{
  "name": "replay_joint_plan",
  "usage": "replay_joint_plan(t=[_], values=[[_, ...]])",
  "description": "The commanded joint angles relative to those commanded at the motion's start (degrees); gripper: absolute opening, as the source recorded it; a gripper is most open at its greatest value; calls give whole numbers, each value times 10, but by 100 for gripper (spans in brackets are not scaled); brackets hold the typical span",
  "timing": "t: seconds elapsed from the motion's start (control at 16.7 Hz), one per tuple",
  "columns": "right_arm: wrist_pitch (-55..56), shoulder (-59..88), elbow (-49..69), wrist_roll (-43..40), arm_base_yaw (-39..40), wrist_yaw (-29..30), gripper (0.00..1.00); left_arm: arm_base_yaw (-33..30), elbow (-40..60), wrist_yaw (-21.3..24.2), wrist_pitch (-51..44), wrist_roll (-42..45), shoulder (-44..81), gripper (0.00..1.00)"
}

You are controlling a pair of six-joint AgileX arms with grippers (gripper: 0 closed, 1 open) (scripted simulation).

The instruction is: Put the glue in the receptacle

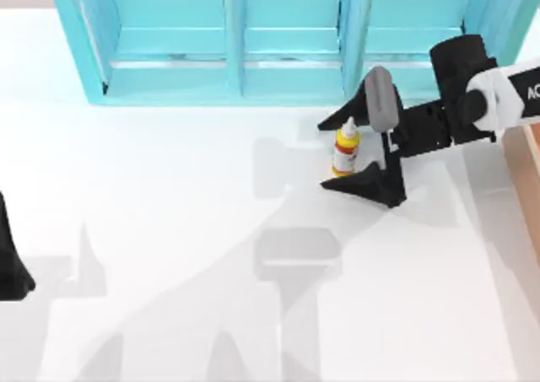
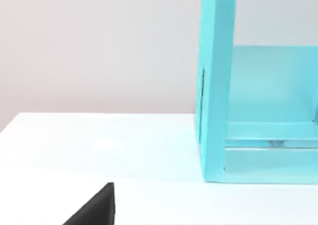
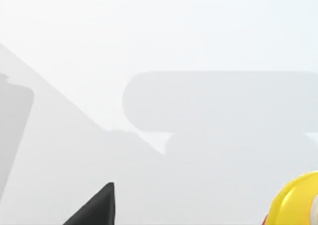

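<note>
The glue (image 1: 346, 148), a small yellow bottle with a white nozzle and a red band, stands upright on the white table in front of the turquoise shelf. My right gripper (image 1: 326, 156) is open around it, one finger on the far side and one on the near side, with the bottle between them. In the right wrist view the yellow glue (image 3: 297, 201) shows at the corner, and one black fingertip (image 3: 98, 206) is low in the picture. The receptacle (image 1: 528, 169), a tan wooden box, sits at the table's right edge, just right of my right arm. My left gripper (image 1: 10, 268) is parked at the far left.
A big turquoise shelf unit (image 1: 253, 40) with three compartments spans the back of the table, close behind the right gripper; its end wall (image 2: 217, 86) appears in the left wrist view. White table surface (image 1: 169, 196) stretches between the two arms.
</note>
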Motion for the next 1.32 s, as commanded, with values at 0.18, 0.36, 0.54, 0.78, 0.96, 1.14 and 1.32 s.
replay_joint_plan(t=[0.18, 0.36, 0.54, 0.78, 0.96, 1.14, 1.32], values=[[0, 0, 0, 0, 0, 0, 100, 0, 0, 0, 0, 0, 0, 100], [0, 0, 0, 0, 0, 0, 77, 0, 0, 0, 0, 0, 0, 100], [0, 0, 0, 0, 0, 0, 55, 0, 0, 0, 0, 0, 0, 100], [0, 0, 0, 0, 0, 0, 25, 0, 0, 0, 0, 0, 0, 100], [0, 0, 0, 0, 0, 0, 2, 0, 0, 0, 0, 0, 0, 100], [0, 0, 0, 0, 0, 0, 0, 0, 0, 0, 0, 0, 0, 100], [0, 0, 0, 0, 0, 0, 0, 0, 0, 0, 0, 0, 0, 100]])
